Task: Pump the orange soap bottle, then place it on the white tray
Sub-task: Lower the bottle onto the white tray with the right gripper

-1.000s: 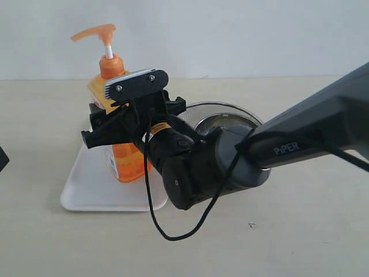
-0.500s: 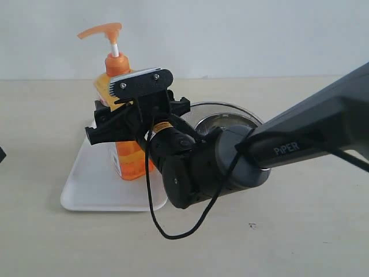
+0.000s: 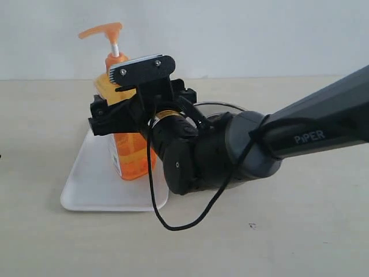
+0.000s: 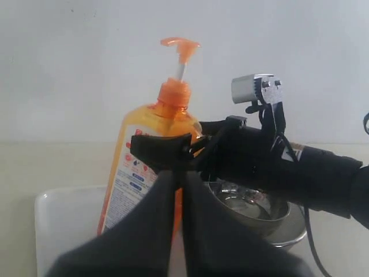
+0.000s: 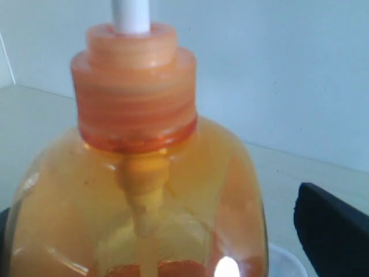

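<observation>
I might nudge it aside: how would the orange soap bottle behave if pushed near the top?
Standing tall on a narrow base, the orange soap bottle would probably tip rather than slide. Its glossy, smooth plastic may slip in a light grip.

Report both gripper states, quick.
Left gripper: shut, holding nothing.
Right gripper: open, jaws around the orange soap bottle without clamping it.

You've got the tall translucent orange plastic soap bottle (image 3: 131, 157) standing upright on the flat white rectangular tray (image 3: 86, 187), toward its right side, pump head up. Your right gripper (image 3: 118, 118), on the black arm, sits around the bottle's shoulder; whether it touches can't be told. A black cable (image 3: 173, 228) loops down over the beige table (image 3: 288, 231).
</observation>
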Robot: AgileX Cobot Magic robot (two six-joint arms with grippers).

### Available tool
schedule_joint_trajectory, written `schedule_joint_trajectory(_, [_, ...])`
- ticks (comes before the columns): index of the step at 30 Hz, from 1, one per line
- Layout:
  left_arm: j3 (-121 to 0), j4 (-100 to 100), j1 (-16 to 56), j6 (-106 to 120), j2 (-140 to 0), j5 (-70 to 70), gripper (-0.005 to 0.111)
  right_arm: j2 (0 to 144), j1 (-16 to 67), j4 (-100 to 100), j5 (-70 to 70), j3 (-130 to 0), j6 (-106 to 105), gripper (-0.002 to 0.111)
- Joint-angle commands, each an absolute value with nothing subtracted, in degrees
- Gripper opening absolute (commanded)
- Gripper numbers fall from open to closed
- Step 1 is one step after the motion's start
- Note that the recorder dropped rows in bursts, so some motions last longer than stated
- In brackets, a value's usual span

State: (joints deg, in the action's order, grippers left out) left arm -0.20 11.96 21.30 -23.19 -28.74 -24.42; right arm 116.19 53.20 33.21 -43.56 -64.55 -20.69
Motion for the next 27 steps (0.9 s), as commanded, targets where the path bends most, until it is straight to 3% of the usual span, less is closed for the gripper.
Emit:
schedule_joint_trajectory(1, [0.00,11.81,21.20,-23.45,-28.40,-23.93,0.005,115.59,53.17,35.79,-41.57,-64.65,-22.54,0.105])
schedule_joint_trajectory(27, [0.00,11.81,21.20,-23.45,-28.40,-23.53,0.005,107.94,53.28,34.73,-27.36,-64.65,-19.52,0.105])
